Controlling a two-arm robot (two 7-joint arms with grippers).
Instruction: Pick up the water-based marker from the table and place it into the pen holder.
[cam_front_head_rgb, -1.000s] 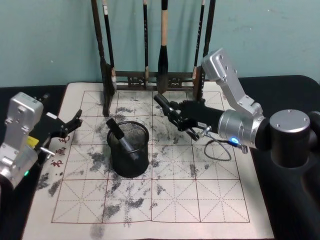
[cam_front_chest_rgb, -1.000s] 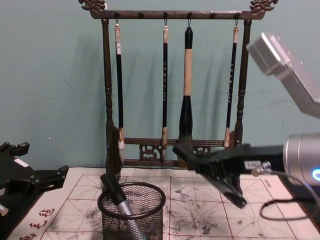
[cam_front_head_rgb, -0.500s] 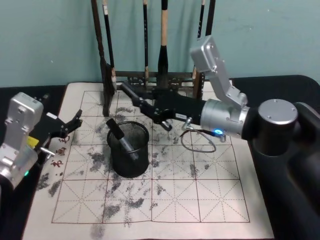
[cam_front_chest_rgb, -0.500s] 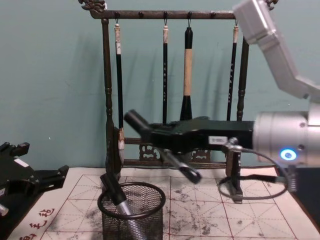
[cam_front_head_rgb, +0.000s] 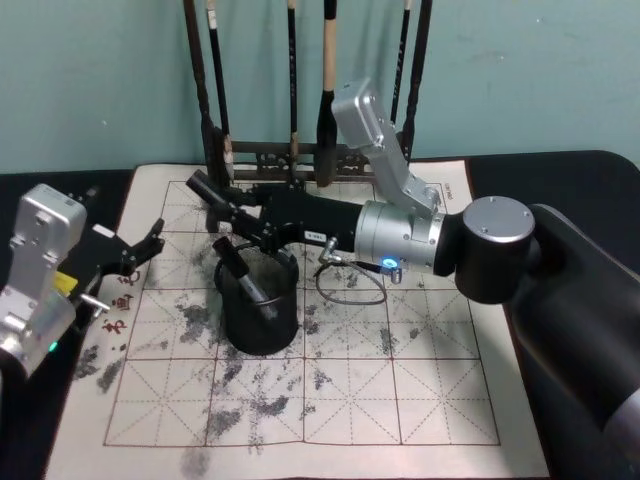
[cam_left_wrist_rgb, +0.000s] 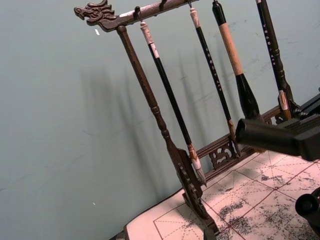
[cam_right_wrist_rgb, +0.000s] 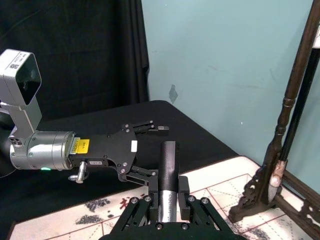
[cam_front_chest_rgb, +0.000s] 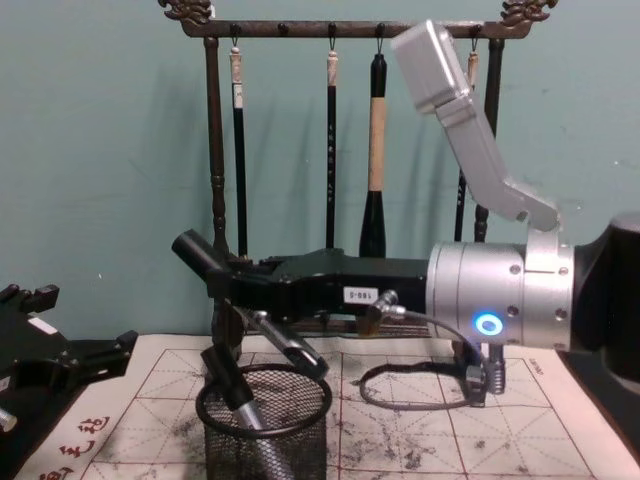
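Jaws of the right gripper (cam_front_head_rgb: 236, 213) are closed on the water-based marker (cam_front_head_rgb: 210, 193), pinching it mid-barrel. From the head camera I see it left of centre, slanted, with its blunt dark cap toward the upper left. It is poised over the back rim of the pen holder (cam_front_head_rgb: 262, 325), which stands on the ink-blotched gridded mat (cam_front_head_rgb: 400, 380). An other marker (cam_front_head_rgb: 245, 275) leans inside the cup. The left gripper (cam_front_head_rgb: 143, 250) sits parked at the left edge, fingers spread and empty.

Left wrist camera: the carved dark wooden brush rack (cam_left_wrist_rgb: 163, 135) crosses the frame. A blunt dark bar enters from the right edge; I can't say for sure what it is.

Right wrist camera: the smooth round barrel lies straight between the fingers (cam_right_wrist_rgb: 183, 186) at bottom centre.

Chest camera: the marker slopes down to the right, its paler lower end just above the holder's thick round rim, not yet inside.

As I judge it, I'd steepen the tilt, bring the lower end inside the rim clear of the leaning one, then release low. The wire mesh cup looks light and could shift if nudged, and the glossy barrel could slip.
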